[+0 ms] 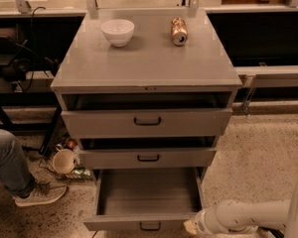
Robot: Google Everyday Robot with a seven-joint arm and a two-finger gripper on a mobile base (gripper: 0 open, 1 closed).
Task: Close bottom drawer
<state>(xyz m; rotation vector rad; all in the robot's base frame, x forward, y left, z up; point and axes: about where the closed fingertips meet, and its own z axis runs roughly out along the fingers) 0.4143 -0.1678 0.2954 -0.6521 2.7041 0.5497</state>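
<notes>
Fingers [188, 227] down low at the cabinet's foot, and whether they are apart or together, I cannot tell: only a tan tip shows. The gripper [190, 226] sits at the right end of the bottom drawer [148, 195], right against its front panel, with the white arm [246, 215] stretching off to the lower right edge of view. That drawer is pulled far out, its grey inside bare, its small black handle [150, 226] centred on the front and wholly in view just above the bottom edge. Above it, the middle drawer [148, 158] stands out a little, a dark gap showing over its top edge. The top drawer [147, 122] likewise juts forward from under the worktop [149, 68]. Up on that worktop, a white bowl [117, 31] at the back left and a can [179, 31] lying on its side at the back right, well apart. Speckled floor [260, 157] lies open to the cabinet's right. To the left it is tighter: a cup [64, 160] on its side near the cabinet's leg, and a person's jeans leg and shoe [39, 194] beyond.
</notes>
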